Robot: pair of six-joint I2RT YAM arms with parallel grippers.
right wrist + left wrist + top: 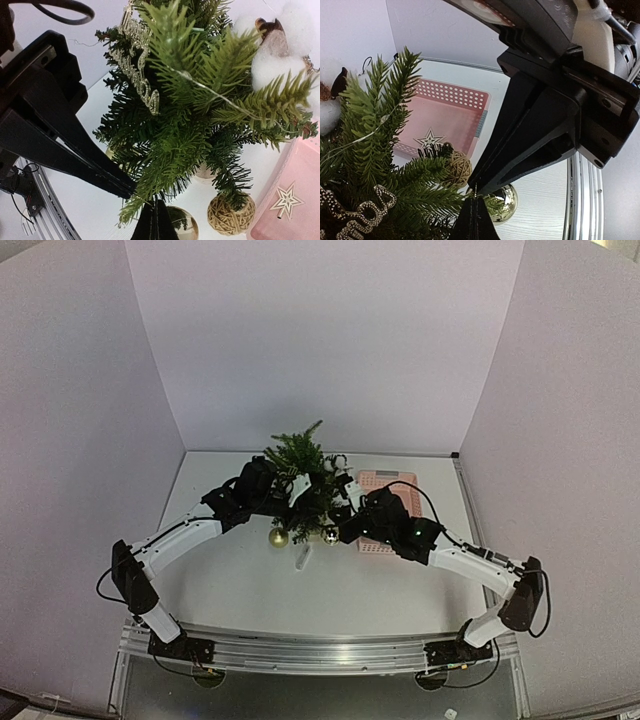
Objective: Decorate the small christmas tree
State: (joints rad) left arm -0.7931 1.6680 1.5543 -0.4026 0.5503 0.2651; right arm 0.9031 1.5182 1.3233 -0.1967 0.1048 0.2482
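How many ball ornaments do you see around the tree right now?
3. Two shiny gold balls by the small christmas tree's low branches, and a woven twine ball beside one, toward the pink basket. Others may be hidden in the branches.

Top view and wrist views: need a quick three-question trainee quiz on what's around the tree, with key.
1. True or false: a star lies inside the pink basket.
2. What sits beside the wicker ball under the tree? A) shiny gold ball B) red bell C) blue cube
3. Fill in: the left gripper and the right gripper are both ____.

Key: 1 true; 2 A; 3 shut.
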